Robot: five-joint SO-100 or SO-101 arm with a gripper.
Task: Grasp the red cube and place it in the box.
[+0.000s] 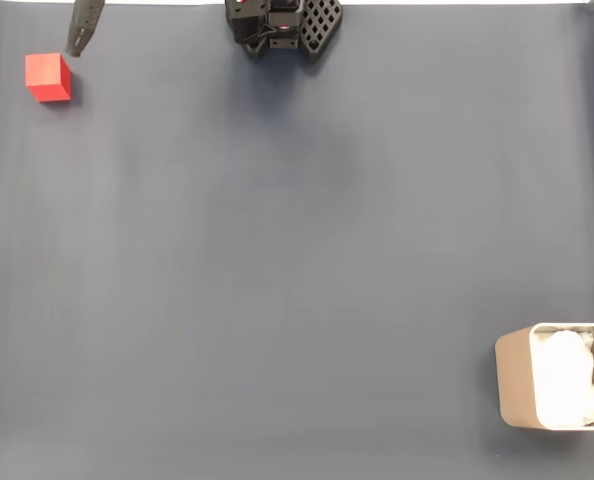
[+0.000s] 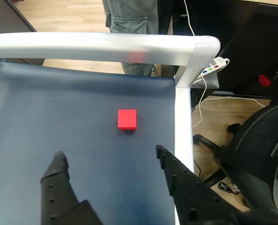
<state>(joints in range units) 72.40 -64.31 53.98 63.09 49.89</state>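
The red cube (image 1: 48, 77) sits on the dark blue-grey cloth (image 1: 297, 260) near the top left corner in the fixed view, matte and sharp-edged. In the wrist view the cube (image 2: 127, 119) lies a little ahead of the gripper (image 2: 110, 157), roughly in line with the gap between the two black fingers. The jaws are spread wide and hold nothing; bare cloth shows between the tips. A dark fingertip (image 1: 82, 30) pokes in just above the cube in the fixed view, not touching it. Nothing lies between gripper and cube.

The box (image 1: 512, 385) stands well apart at the lower right edge of the fixed view, beige with rounded corners and thin walls, with white soft padding (image 1: 567, 380) inside. The arm's black base (image 1: 282, 25) is at the top middle.

In the wrist view a white rounded frame (image 2: 97, 46) borders the cloth, with a person's grey trousers (image 2: 129, 16) and a black chair (image 2: 256, 154) beyond.
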